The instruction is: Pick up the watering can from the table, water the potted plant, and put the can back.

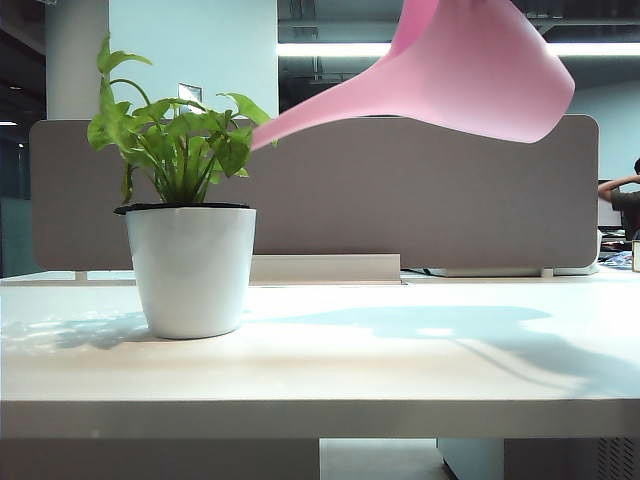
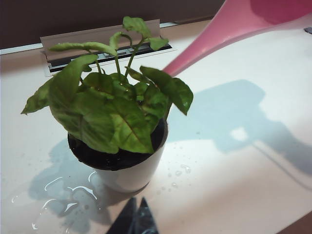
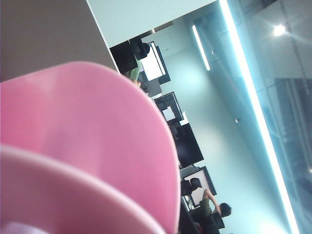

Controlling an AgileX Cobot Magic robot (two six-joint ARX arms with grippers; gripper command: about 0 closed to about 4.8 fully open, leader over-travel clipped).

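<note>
**Pink can tipped over the plant: keep the pour gentle and on the soil**

Pink plastic fills the right wrist view: the watering can point(image 3: 83, 146) sits so close to that camera that the right hand itself is out of sight, and I cannot tell from the pictures how its fingers stand, though the can hanging in the air on the right says that arm carries it. The left hand point(image 2: 136, 219) shows only as two dark fingertips close together, empty, held still well above the worktop, back from the pot on its near side.

From the worktop-level view, the can point(image 1: 480, 75) is raised high on the right and tilted leftward, its long spout sloping down to end among the right-hand leaves of the potted plant point(image 1: 185, 200). The white pot stands upright on the left part of the worktop point(image 1: 400, 370).

Judging by this, the pouring step is under way. To do it well, the spout tip should sit over the dark soil and not over the leaves or beyond the rim; the left wrist view shows a puddle point(image 2: 63, 195) and droplets on the worktop beside the pot, so spilling is a real risk. A slow, small increase in tilt would suit, with the can kept clear of the stems. After that, levelling the can before carrying it right would avoid dribbling.
</note>
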